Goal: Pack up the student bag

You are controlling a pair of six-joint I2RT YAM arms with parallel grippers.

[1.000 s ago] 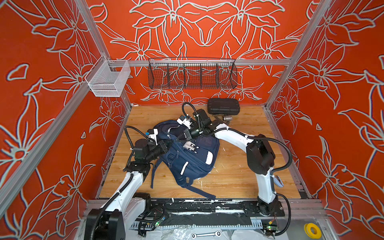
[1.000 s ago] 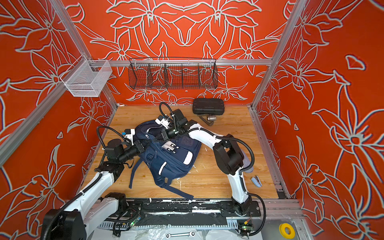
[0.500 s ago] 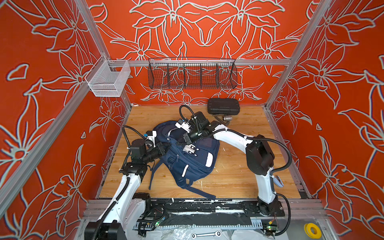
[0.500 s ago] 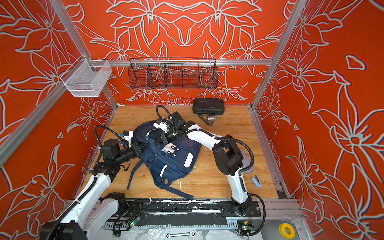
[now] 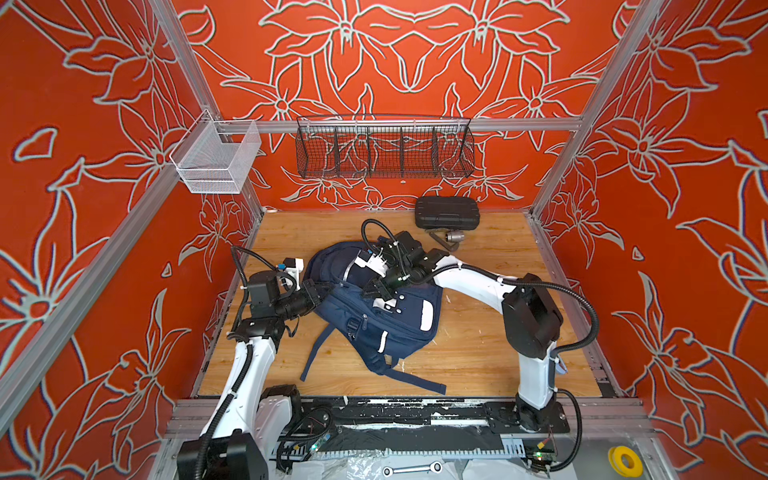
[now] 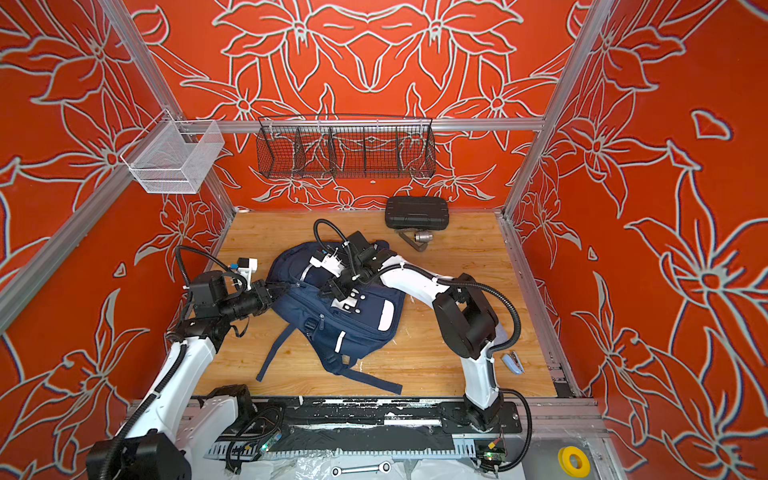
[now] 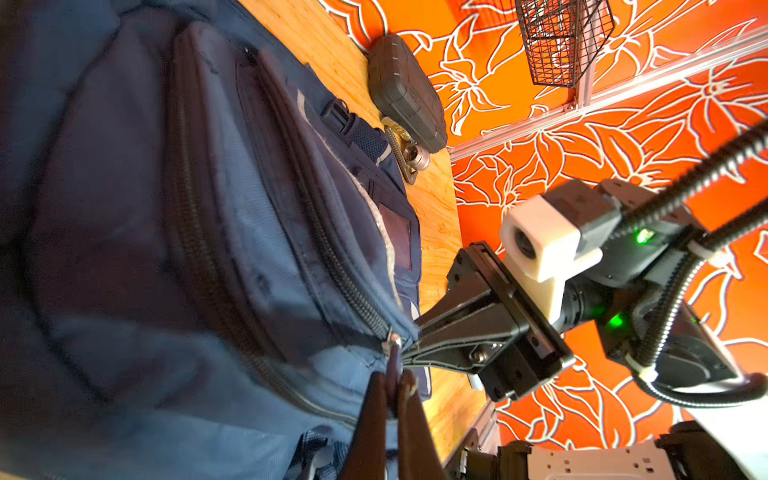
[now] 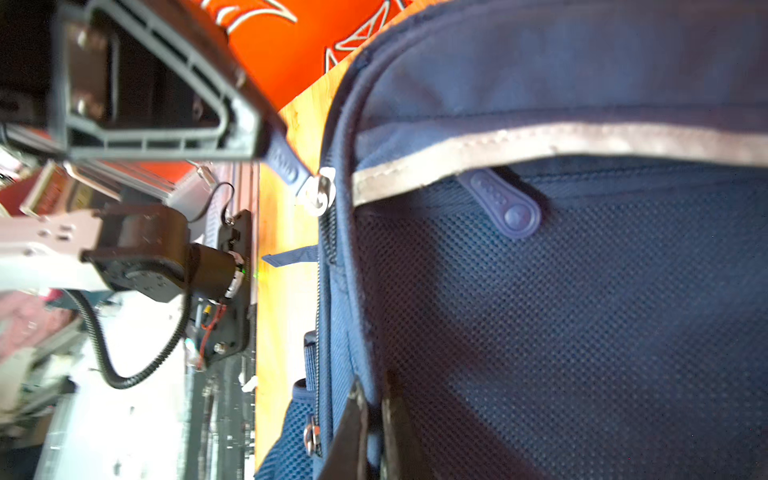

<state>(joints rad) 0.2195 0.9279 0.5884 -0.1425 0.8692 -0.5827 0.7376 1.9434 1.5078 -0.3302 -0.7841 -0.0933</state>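
Now the left gripper (image 7: 395,378), closed tight on a zipper pull (image 8: 286,162), has drawn slightly toward 9 o'clock. The right gripper (image 8: 372,395) still pinches the bag (image 5: 399,328) edge.

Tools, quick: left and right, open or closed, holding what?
Left tool: closed on the zipper pull.
Right tool: closed, pinching fabric of the navy backpack.

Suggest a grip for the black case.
Across the short width of the case, from above, likely nearer its left end in both top views: it lies flat, long side along the back wall, and a metal fitting lies close to the middle of its front edge.
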